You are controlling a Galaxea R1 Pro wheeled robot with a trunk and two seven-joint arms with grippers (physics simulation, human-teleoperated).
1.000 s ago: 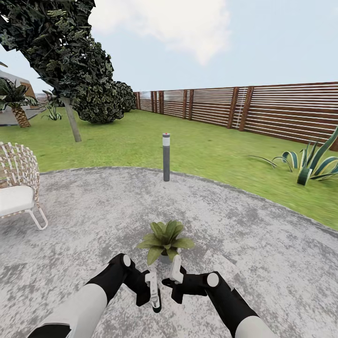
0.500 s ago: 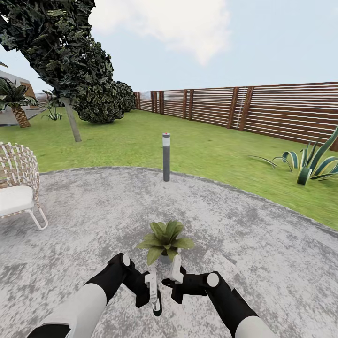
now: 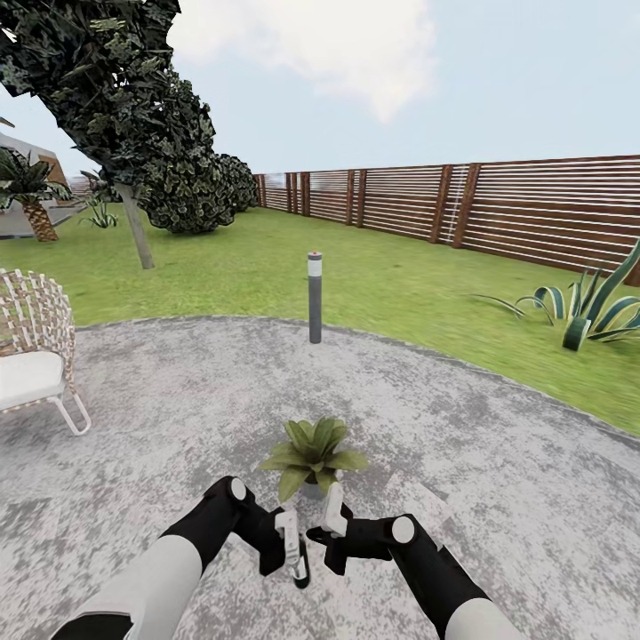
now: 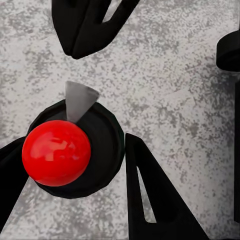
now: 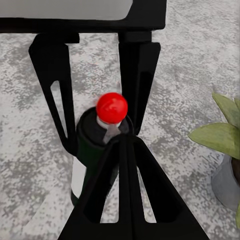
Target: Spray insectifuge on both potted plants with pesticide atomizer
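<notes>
The left gripper (image 3: 298,556) has its jaws closed around the pesticide atomizer (image 4: 75,150), a dark bottle with a red cap held above the mottled patio (image 3: 498,462). The right gripper (image 3: 331,516) hovers just beside it, jaws closed and empty. Beyond them sits a potted plant (image 3: 313,453), then a grey bollard lamp (image 3: 315,298) and the slat fence (image 3: 498,209).
</notes>
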